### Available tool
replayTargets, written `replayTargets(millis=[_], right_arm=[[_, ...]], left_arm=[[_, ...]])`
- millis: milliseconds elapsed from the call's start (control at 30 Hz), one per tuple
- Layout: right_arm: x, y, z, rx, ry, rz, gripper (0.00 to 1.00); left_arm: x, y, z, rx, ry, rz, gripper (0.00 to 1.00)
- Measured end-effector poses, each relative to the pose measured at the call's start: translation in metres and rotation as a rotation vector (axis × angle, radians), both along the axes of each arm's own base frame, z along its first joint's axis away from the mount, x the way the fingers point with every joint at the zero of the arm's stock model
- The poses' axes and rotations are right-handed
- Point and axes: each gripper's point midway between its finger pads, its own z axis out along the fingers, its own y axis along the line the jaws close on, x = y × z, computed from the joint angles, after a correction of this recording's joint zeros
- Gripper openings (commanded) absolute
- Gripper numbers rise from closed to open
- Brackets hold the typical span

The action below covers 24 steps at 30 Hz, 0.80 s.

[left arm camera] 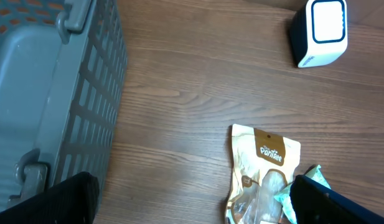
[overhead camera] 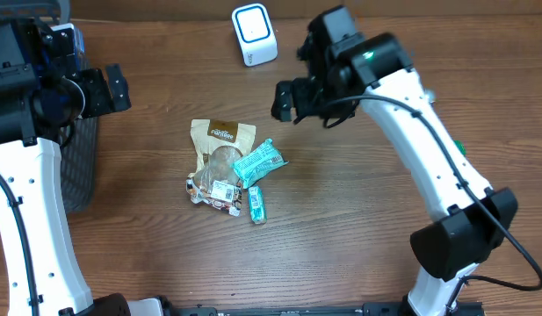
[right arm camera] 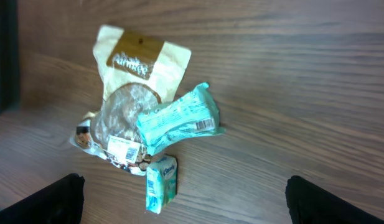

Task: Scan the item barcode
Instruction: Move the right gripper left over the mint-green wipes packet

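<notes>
A small pile of items lies mid-table: a tan pouch [overhead camera: 220, 140] with a white barcode label, a teal wrapped bar [overhead camera: 258, 161] across it, and a small tissue pack [overhead camera: 256, 204]. The white and blue scanner [overhead camera: 254, 33] stands at the back. My left gripper [overhead camera: 115, 88] hovers open by the basket, left of the pile. My right gripper [overhead camera: 284, 101] hangs open above and right of the pile. The right wrist view shows the pouch [right arm camera: 139, 62], bar [right arm camera: 179, 121] and tissue pack [right arm camera: 160, 183] between wide jaws, untouched.
A grey slatted basket [overhead camera: 77, 167] stands at the left table edge and fills the left of the left wrist view [left arm camera: 48, 93]. In that view the scanner [left arm camera: 322, 31] sits at top right and the pouch [left arm camera: 266, 165] at lower right.
</notes>
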Motion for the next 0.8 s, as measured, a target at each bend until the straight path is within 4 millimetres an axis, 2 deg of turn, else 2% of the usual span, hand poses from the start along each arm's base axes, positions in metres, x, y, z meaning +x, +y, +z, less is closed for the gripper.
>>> replayTargets(millis=[333,533,800], right_arm=[[-0.014,0.018,-0.057,-0.028,0.053,0.054,1.00],[-0.007,0.023,-0.067,-0.009,0.034,0.032,1.00],[0.000,0.027,-0.066,0.012,0.009,0.012,1.00]], left_arm=[[0.000,0.000,0.000,0.000,0.000,0.000,0.99],[0.000,0.000,0.000,0.000,0.000,0.000,0.99],[0.000,0.000,0.000,0.000,0.000,0.000,1.00]])
